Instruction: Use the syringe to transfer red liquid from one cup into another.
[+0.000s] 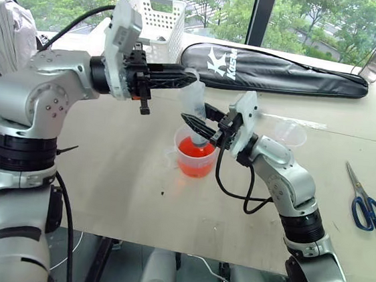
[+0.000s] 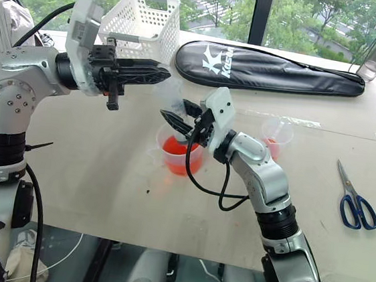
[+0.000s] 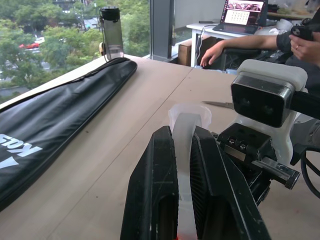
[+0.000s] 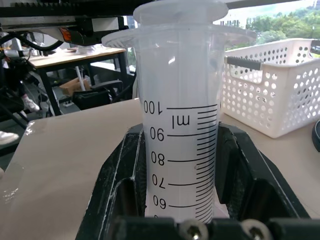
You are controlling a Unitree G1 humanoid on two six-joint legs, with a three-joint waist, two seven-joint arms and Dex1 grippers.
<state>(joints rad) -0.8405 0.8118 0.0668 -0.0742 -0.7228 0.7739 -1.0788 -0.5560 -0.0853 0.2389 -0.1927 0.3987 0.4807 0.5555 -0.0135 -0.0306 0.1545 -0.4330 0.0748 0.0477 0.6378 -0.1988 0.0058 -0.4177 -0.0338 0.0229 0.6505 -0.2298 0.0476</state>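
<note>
Claws both grip the syringe (image 1: pixel 197 108) upright over the big cup (image 1: pixel 195 156), right claw (image 1: pixel 202 130) on barrel, left claw (image 1: pixel 193 81) on plunger, which likely gets pulled up next.

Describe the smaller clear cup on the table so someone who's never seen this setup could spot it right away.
Start at the long black zipped bag lying across the far side of the table. Just in front of it, on the robot's right, stands the small clear cup with a flared rim. Unlike the wider cup holding red liquid nearby, no syringe stands in it.
</note>
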